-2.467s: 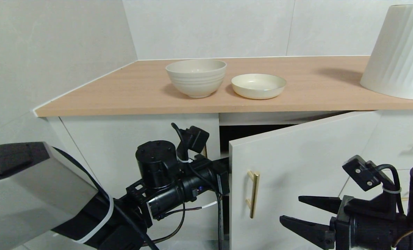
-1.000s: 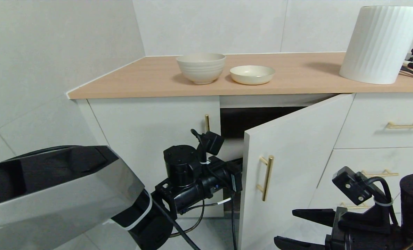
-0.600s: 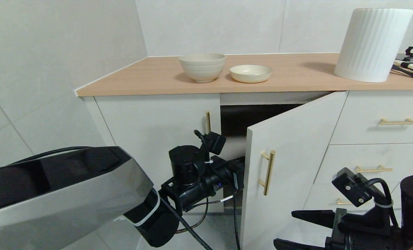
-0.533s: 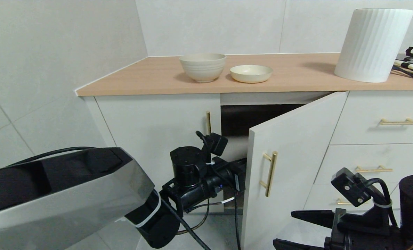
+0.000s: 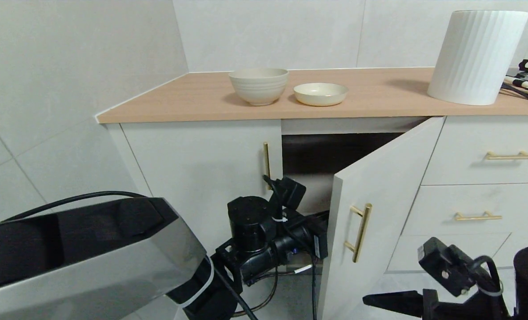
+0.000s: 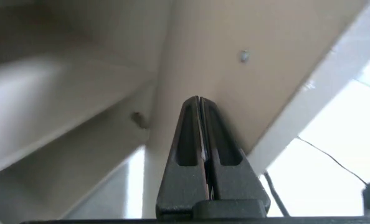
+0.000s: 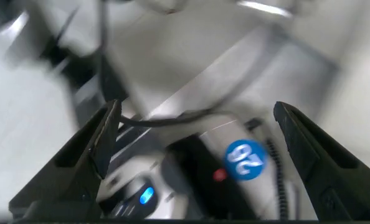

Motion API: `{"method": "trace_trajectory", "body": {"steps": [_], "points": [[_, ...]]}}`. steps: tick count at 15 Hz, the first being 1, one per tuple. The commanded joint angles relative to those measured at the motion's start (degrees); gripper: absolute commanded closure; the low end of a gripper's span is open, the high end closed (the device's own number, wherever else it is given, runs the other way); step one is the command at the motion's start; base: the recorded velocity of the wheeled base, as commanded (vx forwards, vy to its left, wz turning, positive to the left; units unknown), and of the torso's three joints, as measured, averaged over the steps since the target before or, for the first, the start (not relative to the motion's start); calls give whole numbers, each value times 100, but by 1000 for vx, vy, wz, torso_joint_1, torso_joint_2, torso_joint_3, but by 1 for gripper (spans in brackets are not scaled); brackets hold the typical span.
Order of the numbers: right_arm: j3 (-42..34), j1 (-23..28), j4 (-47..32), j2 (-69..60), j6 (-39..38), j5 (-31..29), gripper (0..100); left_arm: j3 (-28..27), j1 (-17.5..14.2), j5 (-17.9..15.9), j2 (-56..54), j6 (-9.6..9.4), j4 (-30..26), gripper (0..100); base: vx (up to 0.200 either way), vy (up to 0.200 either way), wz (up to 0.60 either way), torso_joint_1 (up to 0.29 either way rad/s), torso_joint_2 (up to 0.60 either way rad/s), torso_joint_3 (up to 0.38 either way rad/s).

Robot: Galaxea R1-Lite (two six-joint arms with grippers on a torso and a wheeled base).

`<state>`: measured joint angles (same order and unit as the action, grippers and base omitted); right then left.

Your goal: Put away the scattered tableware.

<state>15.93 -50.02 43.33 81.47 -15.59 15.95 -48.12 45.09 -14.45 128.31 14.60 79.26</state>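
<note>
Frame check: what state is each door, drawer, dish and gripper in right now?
Right cabinet door: swung partly open.
Left cabinet door: shut.
Drawers: shut.
Bowl: upright on the counter.
Shallow dish: upright, empty.
Left gripper: shut, empty.
Right gripper: open, empty.

So the cabinet door [image 5: 379, 213] has swung out wider than a couple of seconds back, and more of the dark inside shows beside it. The left gripper [image 6: 199, 102] went along with it, jaws pressed together flat against the door's inner face, wrist tucked just behind the door's free edge. The right gripper [image 7: 196, 112], spread wide, has sunk lower, down by the door's bottom corner. The camera pulled back too, early on.
</note>
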Motion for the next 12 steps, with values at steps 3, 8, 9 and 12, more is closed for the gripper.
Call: {"method": "trace_trajectory", "body": {"steps": [3,8,9,12], "points": [[-486,-904,0,-342,452,260,0,813,1186,-50,-420,-687,133,100,0,0,0,0,0,0],[-512,-913,9,-342,628,242,0,760,755,-50,-253,-757,107,100,0,0,0,0,0,0],[-486,-896,9,-333,619,225,0,769,659,-50,-271,-757,81,100,0,0,0,0,0,0],[-310,-773,9,-298,584,181,0,857,333,-41,-526,-757,-113,100,0,0,0,0,0,0]]}}
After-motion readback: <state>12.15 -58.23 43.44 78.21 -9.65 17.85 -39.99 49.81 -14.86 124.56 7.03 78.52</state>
